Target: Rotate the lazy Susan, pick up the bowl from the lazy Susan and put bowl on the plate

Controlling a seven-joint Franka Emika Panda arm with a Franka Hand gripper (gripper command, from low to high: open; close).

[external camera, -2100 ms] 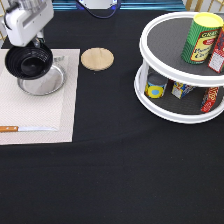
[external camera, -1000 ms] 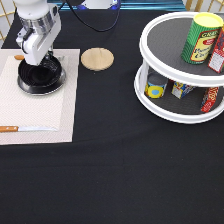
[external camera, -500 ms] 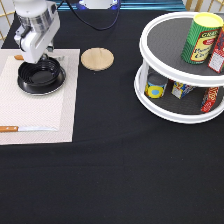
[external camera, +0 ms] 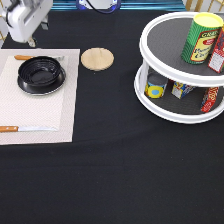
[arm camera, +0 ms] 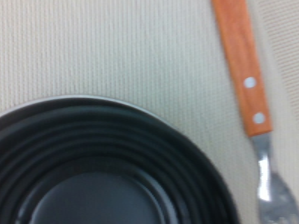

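A black-clothed table (external camera: 115,175) fills the room's working space, and the two-tier lazy Susan (external camera: 165,107) dominates the exterior view's right. Its upper deck carries a tall yellow-lidded can (external camera: 201,37) and a red carton (external camera: 217,52) cut by the frame edge; small tins and boxes (external camera: 156,89) crowd the lower deck.

At the exterior view's left lies a pale placemat (external camera: 35,112). On it sits the black bowl (external camera: 41,74), resting on the silver plate (external camera: 22,89), whose rim shows only as a thin bright edge around the bowl; the wrist view shows the same, ridged bowl (arm camera: 93,170) over a sliver of plate rim (arm camera: 78,97).

The gripper (external camera: 22,25) hangs at the exterior view's top left, just above the mat's far edge, clear of the bowl and holding nothing; its fingers stand wide apart.

A round wooden coaster (external camera: 97,58) lies between mat and turntable. A wooden-handled utensil (arm camera: 243,75) lies beyond the bowl, and a wooden-handled knife (external camera: 25,129) rests near the mat's lower edge.
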